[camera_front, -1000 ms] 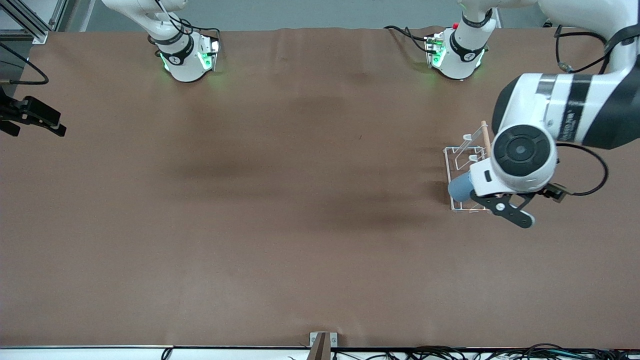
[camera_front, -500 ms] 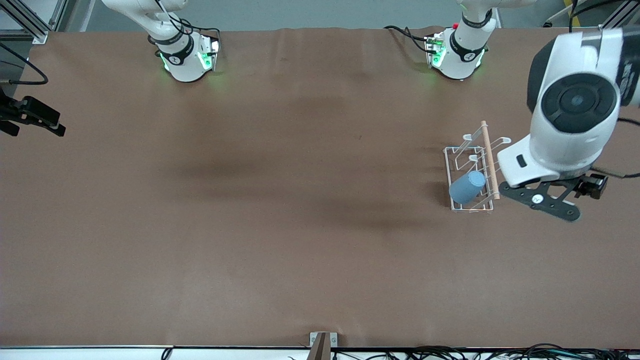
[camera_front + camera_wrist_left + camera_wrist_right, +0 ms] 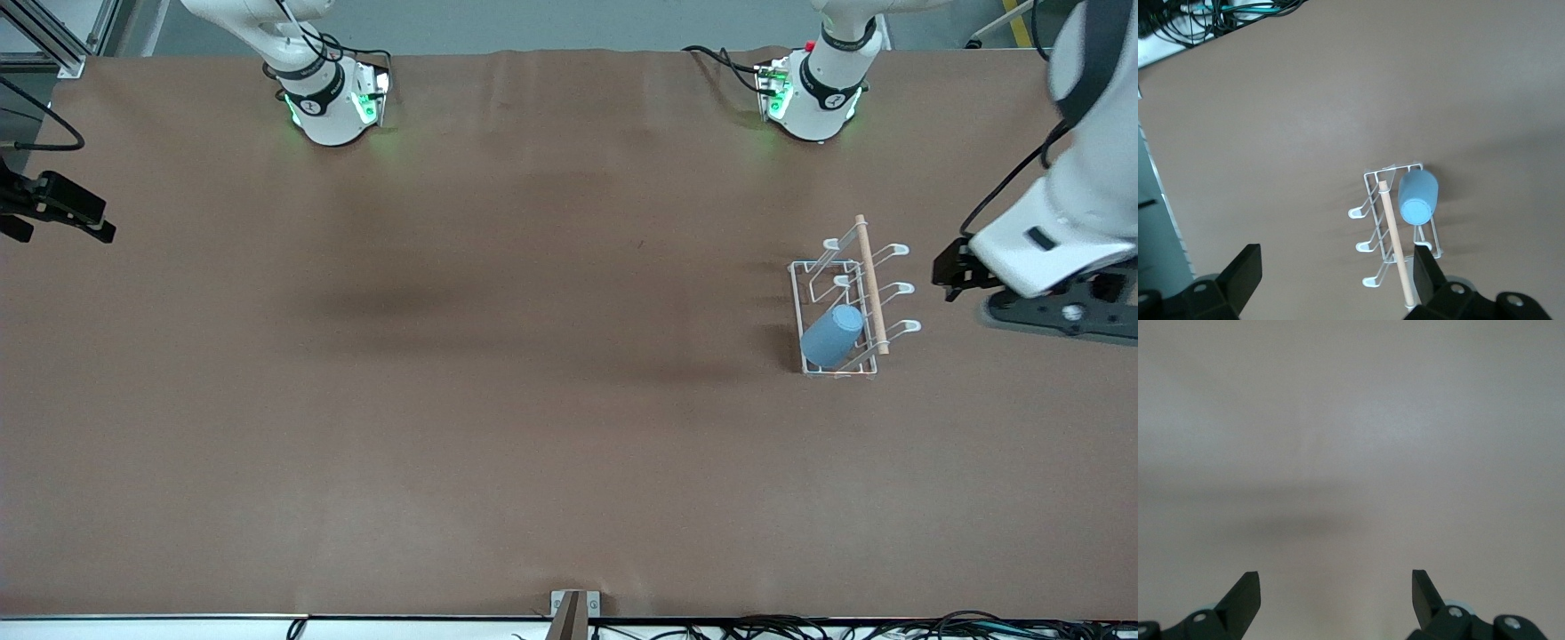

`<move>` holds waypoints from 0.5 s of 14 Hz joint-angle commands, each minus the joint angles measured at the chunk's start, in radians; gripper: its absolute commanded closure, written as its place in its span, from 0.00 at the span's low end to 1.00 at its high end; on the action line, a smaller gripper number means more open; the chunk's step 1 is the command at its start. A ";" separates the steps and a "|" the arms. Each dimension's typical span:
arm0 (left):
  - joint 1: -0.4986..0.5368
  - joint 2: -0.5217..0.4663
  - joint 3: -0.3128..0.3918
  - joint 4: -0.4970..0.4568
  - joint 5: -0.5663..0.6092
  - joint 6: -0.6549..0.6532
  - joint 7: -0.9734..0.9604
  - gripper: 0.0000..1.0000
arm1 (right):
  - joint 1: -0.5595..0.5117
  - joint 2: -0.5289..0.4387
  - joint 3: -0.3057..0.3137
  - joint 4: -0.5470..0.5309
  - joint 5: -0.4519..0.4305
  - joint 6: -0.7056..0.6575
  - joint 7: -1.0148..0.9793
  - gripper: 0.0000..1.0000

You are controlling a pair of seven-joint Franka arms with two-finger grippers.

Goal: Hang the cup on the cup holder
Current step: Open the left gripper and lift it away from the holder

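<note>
The light-blue cup (image 3: 831, 335) sits tilted over a prong of the white wire cup holder (image 3: 869, 271), at the end nearer the front camera. No gripper touches it. The left wrist view shows the cup (image 3: 1418, 197) and the holder's wooden rod (image 3: 1395, 247). My left gripper (image 3: 1335, 267) is open and empty, up in the air; its hand (image 3: 1040, 253) is over the left arm's end of the table, apart from the holder. My right gripper (image 3: 62, 209) waits open and empty (image 3: 1335, 587) over the right arm's end of the table.
The brown table (image 3: 533, 400) is bare apart from the holder. Both arm bases (image 3: 329, 107) (image 3: 813, 102) stand along the table's edge farthest from the front camera. Cables lie along the edge nearest the front camera (image 3: 800, 627).
My left gripper has let go of the cup and drawn up and away toward the left arm's end of the table. The cup stays on the holder. The right arm has not moved.
</note>
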 commanded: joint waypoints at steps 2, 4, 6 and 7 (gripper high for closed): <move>0.012 -0.152 0.123 -0.145 -0.152 0.031 -0.015 0.00 | -0.002 0.002 0.002 0.011 -0.011 -0.004 0.003 0.00; 0.001 -0.197 0.160 -0.202 -0.195 0.033 -0.035 0.00 | -0.004 0.002 0.001 0.011 -0.011 -0.004 0.002 0.00; 0.001 -0.243 0.161 -0.263 -0.216 0.033 -0.062 0.00 | -0.004 0.002 0.001 0.011 -0.011 -0.002 0.000 0.00; 0.000 -0.267 0.160 -0.297 -0.222 0.033 -0.076 0.00 | -0.004 0.002 0.001 0.011 -0.010 -0.002 0.000 0.00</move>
